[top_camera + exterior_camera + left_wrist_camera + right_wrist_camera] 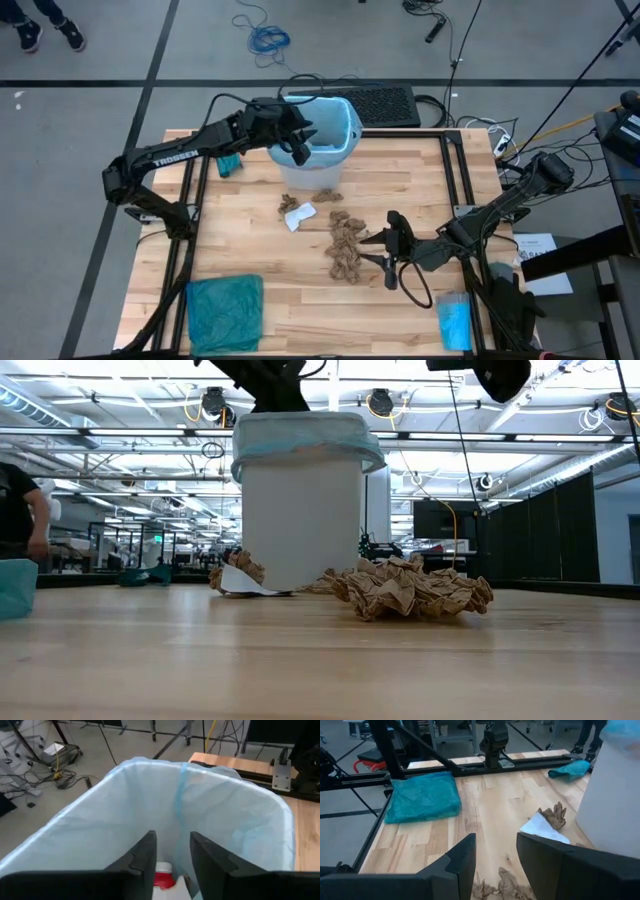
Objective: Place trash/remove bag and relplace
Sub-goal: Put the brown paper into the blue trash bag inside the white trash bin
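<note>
A white bin [318,175] stands at the far middle of the table, lined with the light blue bag [150,795], whose edge is folded over the rim [305,435]. My left gripper [172,836] hangs open over the bin's mouth [300,152]. A red-and-white tube [162,879] shows down in the gap between its fingers, inside the bag. Crumpled brown paper scraps [345,245] [410,590] lie on the table in front of the bin, and one more lies with a white sheet [542,827]. My right gripper [375,255] hovers open just right of the scraps [495,837].
A folded teal-green bag [225,310] lies at the near left corner [422,795]. A smaller teal bundle [230,163] sits left of the bin. A bright blue roll [453,322] lies near the right arm's base. A person [20,510] stands beyond the table.
</note>
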`<action>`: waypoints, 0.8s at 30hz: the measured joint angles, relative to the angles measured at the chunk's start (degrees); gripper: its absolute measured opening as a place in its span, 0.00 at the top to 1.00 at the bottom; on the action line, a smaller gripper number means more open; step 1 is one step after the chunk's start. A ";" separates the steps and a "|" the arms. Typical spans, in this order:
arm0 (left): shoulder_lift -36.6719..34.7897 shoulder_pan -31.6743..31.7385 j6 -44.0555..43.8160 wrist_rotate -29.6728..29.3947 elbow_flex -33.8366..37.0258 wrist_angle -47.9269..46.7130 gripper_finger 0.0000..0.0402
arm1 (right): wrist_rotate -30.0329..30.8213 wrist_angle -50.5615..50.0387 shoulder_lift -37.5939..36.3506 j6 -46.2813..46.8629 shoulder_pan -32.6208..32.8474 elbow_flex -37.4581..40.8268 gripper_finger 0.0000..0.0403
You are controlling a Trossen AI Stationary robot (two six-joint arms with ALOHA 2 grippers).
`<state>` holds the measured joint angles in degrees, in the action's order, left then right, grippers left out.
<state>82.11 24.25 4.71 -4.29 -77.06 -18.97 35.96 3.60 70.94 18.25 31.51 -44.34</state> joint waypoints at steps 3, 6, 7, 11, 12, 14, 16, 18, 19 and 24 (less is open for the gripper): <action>-0.06 0.00 -0.08 0.84 0.00 -0.06 0.65 | -0.05 1.14 0.00 -0.75 -0.65 0.00 0.67; -0.11 0.00 -1.20 1.29 0.00 -0.04 0.62 | -0.06 1.22 0.00 -0.75 -0.74 0.00 0.67; -0.11 0.00 -1.38 1.29 0.00 -0.08 0.61 | -0.08 1.28 0.00 -0.75 -0.74 0.00 0.67; -0.11 0.00 -1.38 1.37 0.00 -1.09 0.59 | -0.12 1.33 0.00 -0.68 -0.70 0.00 0.67; -0.11 0.00 -1.40 1.37 0.00 -1.80 0.59 | -0.11 1.33 0.00 -0.58 -0.70 0.00 0.67; -0.11 0.00 -1.40 1.31 0.00 -3.10 0.59 | -0.11 1.34 -0.01 -0.55 -0.70 0.00 0.67; -0.11 0.07 -1.33 0.25 0.00 -3.66 0.59 | -0.12 1.35 -0.02 -0.55 -0.70 0.00 0.67; -0.11 0.27 -1.19 -1.85 -0.01 -3.68 0.59 | -0.11 1.36 -0.02 -0.53 -0.70 0.00 0.67; -0.11 0.39 -1.24 -3.00 0.00 -3.64 0.59 | -0.12 1.37 -0.02 -0.50 -0.70 0.00 0.67; -0.13 0.44 -1.33 -4.79 -0.01 -1.34 0.59 | -0.35 1.35 -0.02 1.84 -0.65 0.00 0.67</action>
<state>81.98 24.69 3.38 -9.08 -77.07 -20.31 35.61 4.95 70.91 20.08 30.85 -44.34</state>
